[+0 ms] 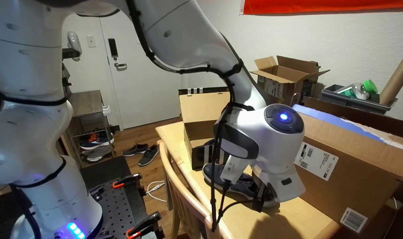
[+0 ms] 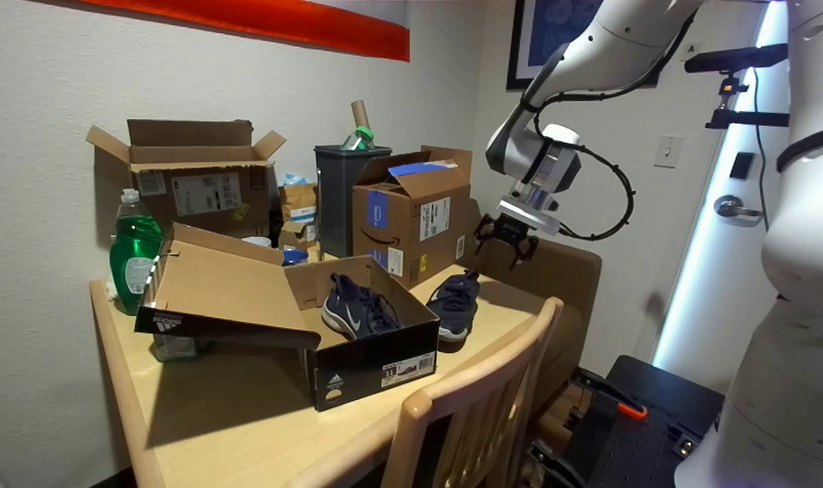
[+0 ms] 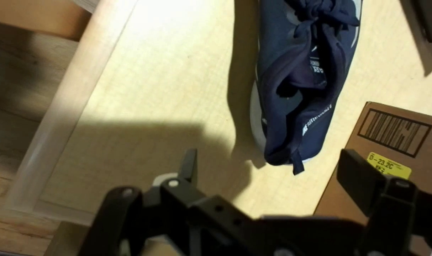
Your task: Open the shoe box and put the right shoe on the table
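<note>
Table (image 3: 159, 81) is stretching at nine o'clock of a navy shoe (image 3: 301, 81) in the wrist view, and we are seeing its edge (image 3: 68, 103) running down that side, with wood flooring (image 3: 16, 89) showing beyond. In an exterior view we are finding the gripper (image 2: 497, 259) hanging above the table, between one and two o'clock of that shoe, its fingers spreading apart, released. The shoe box (image 2: 371, 359) is standing on the table with its lid (image 2: 228, 285) leaning toward ten o'clock and another shoe (image 2: 357, 308) sitting inside; the table shoe is lying just beside the box, between two and three o'clock, and we are failing to tell which is the right one. A brown carton (image 2: 408, 224) is blocking eleven o'clock of the table shoe, a wooden chair (image 2: 483, 378) is backing the table at four o'clock of the box, a gray bin (image 2: 340, 203) is rising at twelve, and a bottle of green liquid (image 2: 137, 261) is standing past the lid toward ten. We are reading "adidas" on the lid's rim, spotting a box label (image 2: 408, 369) too small to read, and noticing a Nike swoosh on the boxed shoe. In the wrist view, "NIKE FLEX" is running along the heel, while the carton is bearing a barcode (image 3: 394, 131) and a yellow sticker (image 3: 388, 165) reading "D-23.2C".
</note>
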Motion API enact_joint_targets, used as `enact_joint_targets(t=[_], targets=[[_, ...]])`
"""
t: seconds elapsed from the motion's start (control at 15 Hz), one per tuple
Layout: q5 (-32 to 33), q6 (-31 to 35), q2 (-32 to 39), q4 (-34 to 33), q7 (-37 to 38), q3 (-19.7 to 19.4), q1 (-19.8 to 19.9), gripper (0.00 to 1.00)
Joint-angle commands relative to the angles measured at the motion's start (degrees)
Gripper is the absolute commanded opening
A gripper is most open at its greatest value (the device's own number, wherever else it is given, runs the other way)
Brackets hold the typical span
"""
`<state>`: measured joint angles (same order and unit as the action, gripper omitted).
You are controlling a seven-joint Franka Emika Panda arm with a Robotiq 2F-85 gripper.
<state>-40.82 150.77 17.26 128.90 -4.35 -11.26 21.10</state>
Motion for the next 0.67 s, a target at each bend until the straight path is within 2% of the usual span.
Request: enact_joint_targets(t=[0.0, 0.2, 0.27, 0.6], targets=[[3.6, -2.7, -6.6, 2.7, -1.5, -0.7, -0.5, 1.0], [7.1, -4.3, -8.9, 2.0, -1.4, -0.7, -1.0, 1.0], [5.7, -2.3, -5.8, 0.6, -0.2, -0.6, -0.9, 1.0], [5.9, -2.4, -5.6, 0.6, 0.0, -0.6, -0.9, 1.0]])
